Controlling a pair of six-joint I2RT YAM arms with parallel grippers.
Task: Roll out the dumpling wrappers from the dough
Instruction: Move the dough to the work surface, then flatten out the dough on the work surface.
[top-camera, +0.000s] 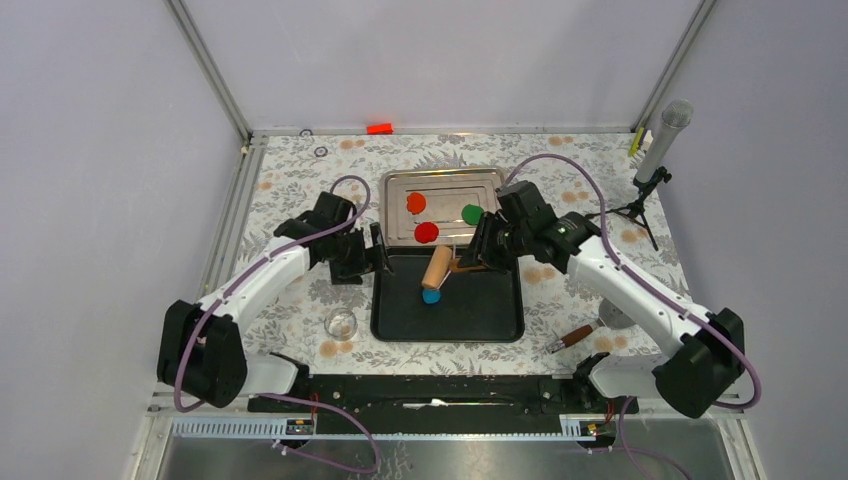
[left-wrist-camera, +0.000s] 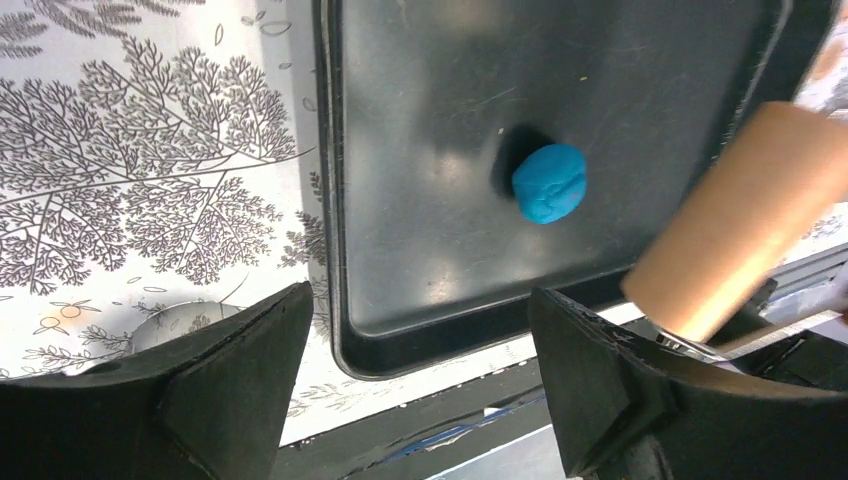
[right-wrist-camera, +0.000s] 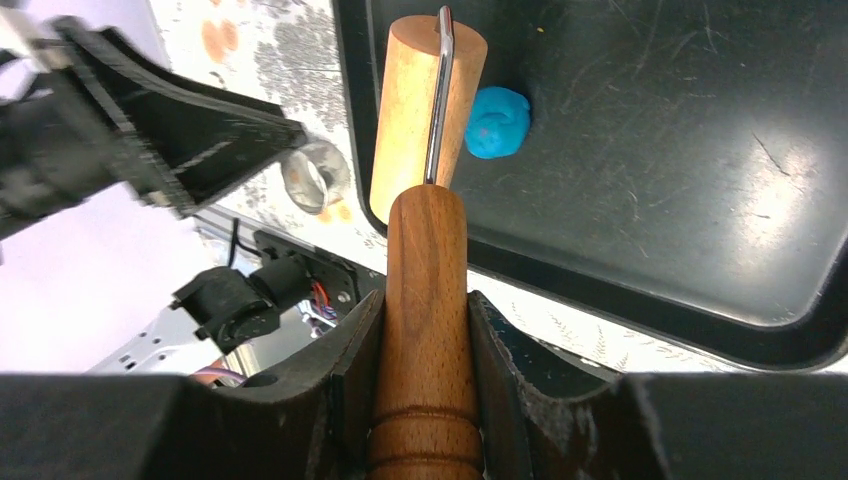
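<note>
"Where's the dough (left-wrist-camera: 549, 182)?"
"I see a blue lump on the black tray (top-camera: 480, 315), just beside the roller (right-wrist-camera: 418, 110); I can't tell if they touch."
"Your grippers?"
"My right gripper (right-wrist-camera: 425, 320) is clamped on the roller's handle. My left gripper (left-wrist-camera: 420, 300) gapes wide, holding nothing, at the tray's left rim."
"Wrappers (top-camera: 427, 232)?"
"Three, on the silver tray (top-camera: 450, 192)."

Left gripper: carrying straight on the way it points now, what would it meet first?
The left gripper would probably meet the black tray first, on bare floor beside the blue dough; depth is unclear.
</note>
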